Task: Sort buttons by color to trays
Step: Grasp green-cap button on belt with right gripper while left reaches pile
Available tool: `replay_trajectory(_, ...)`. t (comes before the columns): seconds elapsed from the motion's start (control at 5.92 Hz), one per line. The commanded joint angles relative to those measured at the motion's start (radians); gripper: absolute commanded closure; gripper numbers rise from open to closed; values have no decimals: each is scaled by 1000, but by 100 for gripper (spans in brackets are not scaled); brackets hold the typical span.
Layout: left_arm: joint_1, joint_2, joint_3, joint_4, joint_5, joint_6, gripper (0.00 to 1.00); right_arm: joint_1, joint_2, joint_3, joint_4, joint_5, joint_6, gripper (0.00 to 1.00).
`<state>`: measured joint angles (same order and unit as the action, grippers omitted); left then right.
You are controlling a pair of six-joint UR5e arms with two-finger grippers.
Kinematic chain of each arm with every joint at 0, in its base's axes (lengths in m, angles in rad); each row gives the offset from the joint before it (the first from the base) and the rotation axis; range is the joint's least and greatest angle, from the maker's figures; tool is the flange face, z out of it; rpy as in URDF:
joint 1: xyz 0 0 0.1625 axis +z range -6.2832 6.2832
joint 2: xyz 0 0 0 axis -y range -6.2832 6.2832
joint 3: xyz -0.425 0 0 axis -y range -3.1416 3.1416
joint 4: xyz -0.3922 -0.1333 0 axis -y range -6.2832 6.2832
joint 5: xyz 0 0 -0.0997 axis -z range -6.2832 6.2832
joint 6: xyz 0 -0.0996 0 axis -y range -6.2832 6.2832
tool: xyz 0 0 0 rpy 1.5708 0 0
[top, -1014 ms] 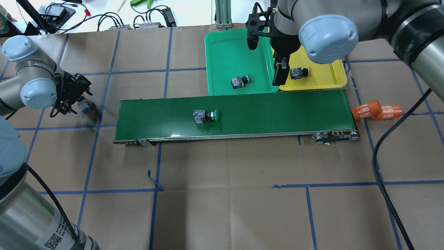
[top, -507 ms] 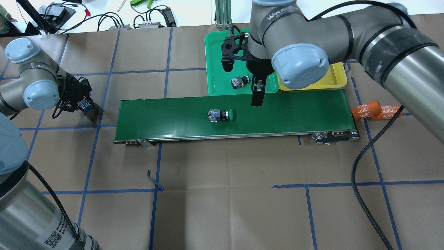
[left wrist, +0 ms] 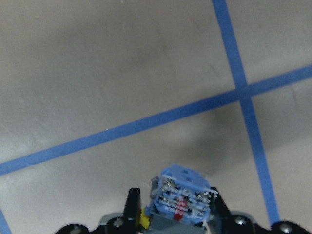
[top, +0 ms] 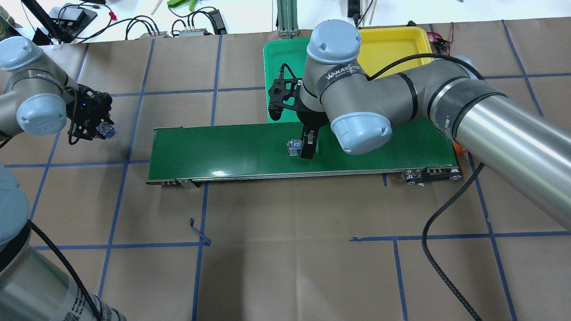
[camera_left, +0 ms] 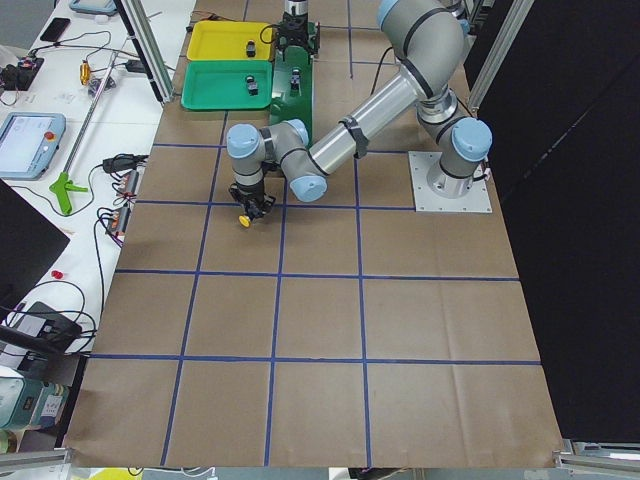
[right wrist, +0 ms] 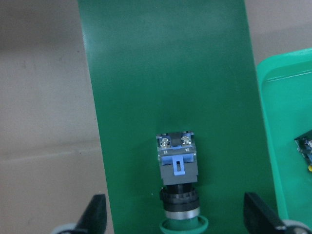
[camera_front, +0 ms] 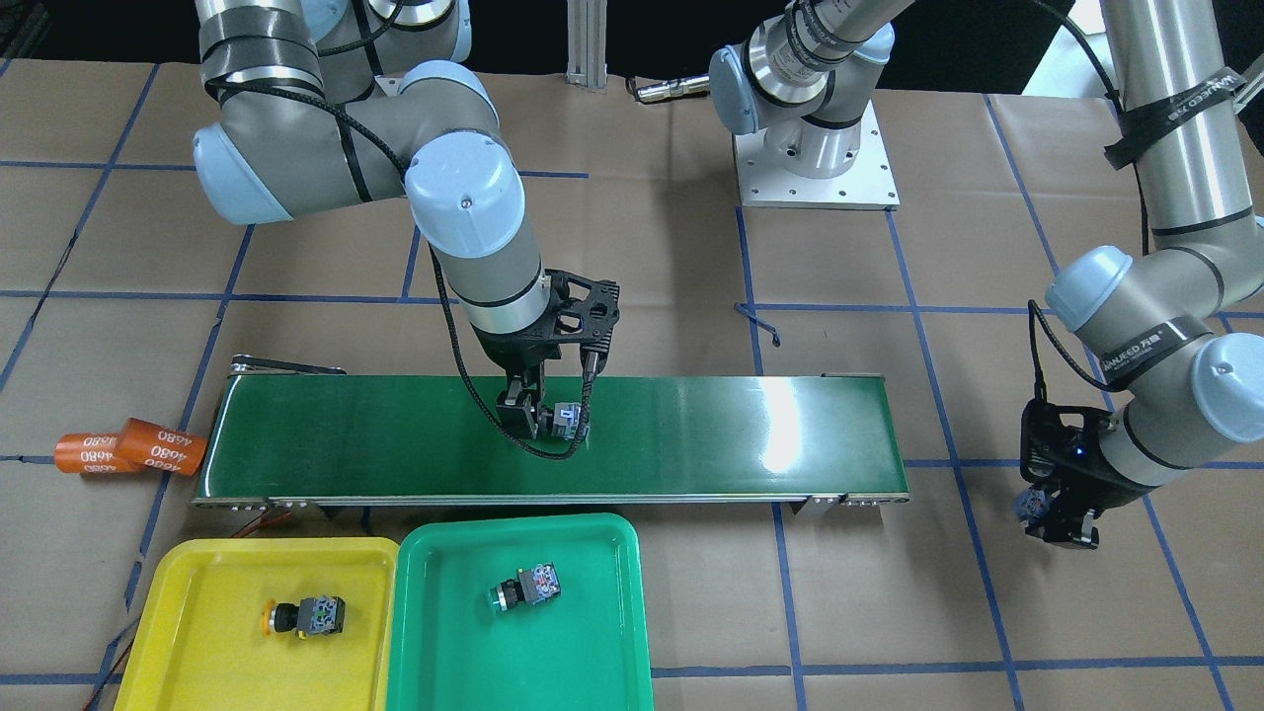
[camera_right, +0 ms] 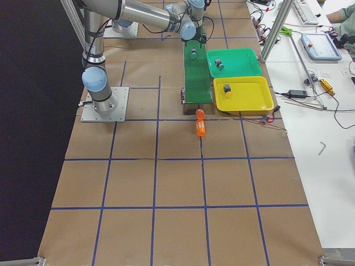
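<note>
On the dark green belt lies a green-capped button (right wrist: 178, 165) (top: 293, 147) (camera_front: 568, 417). My right gripper (right wrist: 176, 217) (top: 308, 147) (camera_front: 543, 420) is low over it, open, one finger on each side, not touching. My left gripper (top: 100, 129) (camera_front: 1052, 513) hangs over the table off the belt's end, shut on a yellow-capped button (left wrist: 183, 195) (camera_left: 243, 220). The green tray (camera_front: 612, 632) (top: 279, 62) holds a green button (camera_front: 528, 588). The yellow tray (camera_front: 197, 592) (top: 392, 44) holds a yellow button (camera_front: 301, 615).
The conveyor belt (camera_front: 741, 434) (top: 214, 147) runs across the table's middle, with both trays side by side along its far side. Two orange "4680" cylinders (camera_front: 128, 446) (camera_right: 201, 124) lie off the belt's right end. Brown paper with blue tape lines covers the table.
My right arm swung from over the trays to the belt and came down around the green button, which travelled right along the belt. My left gripper rose slightly with its button.
</note>
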<state>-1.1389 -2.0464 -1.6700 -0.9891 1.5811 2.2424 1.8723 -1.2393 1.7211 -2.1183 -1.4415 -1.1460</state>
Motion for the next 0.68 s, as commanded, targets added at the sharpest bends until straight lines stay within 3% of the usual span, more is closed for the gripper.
replay_trajectory(0.0,-103,121,-17,-191,0,-399,93,-10,6,41,-17,-11,-136,0)
replay_trajectory(0.34,-267,164,-25,-262,-6,-715,93,-63,-2,90,-20,-69,-233,0)
replay_trajectory(0.51,-336,148,-45,-266,-15,-818,91,-91,-3,110,-20,-71,-235,7)
